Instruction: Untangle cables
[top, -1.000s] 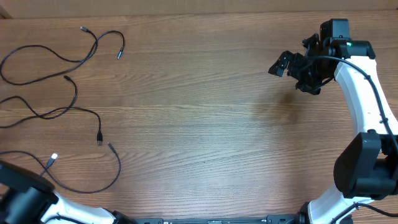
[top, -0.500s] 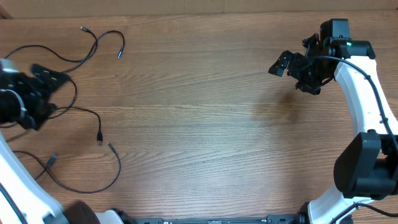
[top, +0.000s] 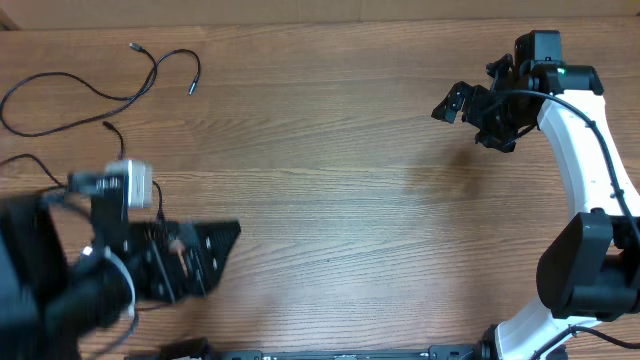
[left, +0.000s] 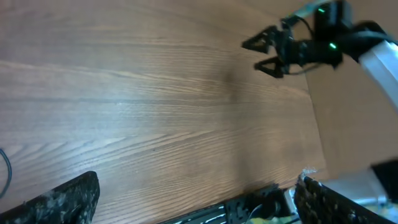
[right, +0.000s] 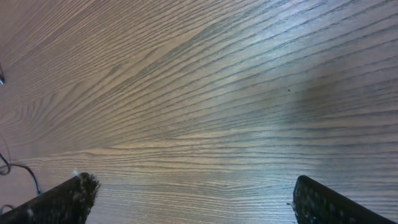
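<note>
1. Well away from the right gripper (top: 450, 103), on the far side of the light-brown wooden table (top: 330, 180), lie the thin black flexible cables (top: 120, 97). They are beside and partly under the left arm, behind the left gripper (left: 198, 179).
2. Both grippers have their jaws spread wide and hold nothing. The right one hovers over bare wood.
3. Done, as far as can be judged: the upper cord lies in an open curve by itself, crossing no other. A second cord's plug end shows just behind the left arm, also alone.
4. Left, or unknown: the lower cords are hidden by the blurred left arm, so I cannot tell whether any crossing remains there. What is visible suggests the task is close to finished.
5. Against the earlier views: a second ago the left arm sat low at the near corner and three separate cords were in plain view, one with a whitish tip. Half a second ago its gripper was over the cords. Now it has swung toward mid-table. The visible cords and the right arm have not moved.
</note>
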